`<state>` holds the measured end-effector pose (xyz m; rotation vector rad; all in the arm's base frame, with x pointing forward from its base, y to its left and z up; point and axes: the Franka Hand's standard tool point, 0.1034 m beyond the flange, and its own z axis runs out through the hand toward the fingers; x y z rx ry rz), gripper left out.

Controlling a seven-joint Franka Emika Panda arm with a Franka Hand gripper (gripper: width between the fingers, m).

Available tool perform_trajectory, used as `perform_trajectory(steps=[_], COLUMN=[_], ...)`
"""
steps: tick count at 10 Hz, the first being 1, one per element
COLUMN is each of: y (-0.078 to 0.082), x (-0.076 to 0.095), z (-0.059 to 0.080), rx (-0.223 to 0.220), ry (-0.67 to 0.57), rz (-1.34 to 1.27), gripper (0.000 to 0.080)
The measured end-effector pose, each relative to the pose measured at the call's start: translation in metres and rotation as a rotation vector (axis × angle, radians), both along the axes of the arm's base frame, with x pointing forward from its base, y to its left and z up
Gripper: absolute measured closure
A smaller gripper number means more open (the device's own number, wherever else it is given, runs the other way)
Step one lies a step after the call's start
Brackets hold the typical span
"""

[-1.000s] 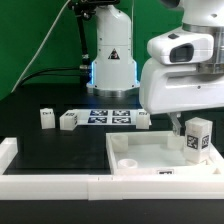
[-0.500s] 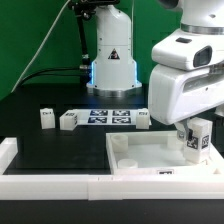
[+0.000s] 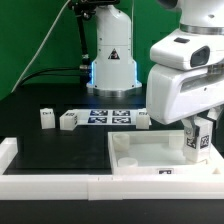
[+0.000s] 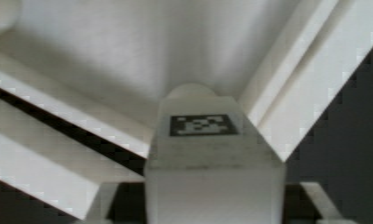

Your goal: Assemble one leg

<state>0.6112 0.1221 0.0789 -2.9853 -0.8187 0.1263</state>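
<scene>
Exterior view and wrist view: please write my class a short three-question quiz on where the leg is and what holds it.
1. True or false: other legs lie on the table beside the marker board.
2. The held leg is over: A) the marker board, B) the white panel, C) bare table.
3. Fill in: the gripper is ____ on the held leg.
Key: 1 true; 2 B; 3 shut.
</scene>
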Motion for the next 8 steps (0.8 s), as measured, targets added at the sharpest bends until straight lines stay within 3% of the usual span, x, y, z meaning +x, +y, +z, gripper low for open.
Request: perform_trajectory(steps=[5,8], y=[-0.0015,-0.0017], x=[-0.0009,-0.0009], z=[-0.0013,-0.0016], rx=[-0.056,-0.096], ry=[0.033,0.039], rz=[-0.809,-1.164], gripper=[0.0508,0.0507])
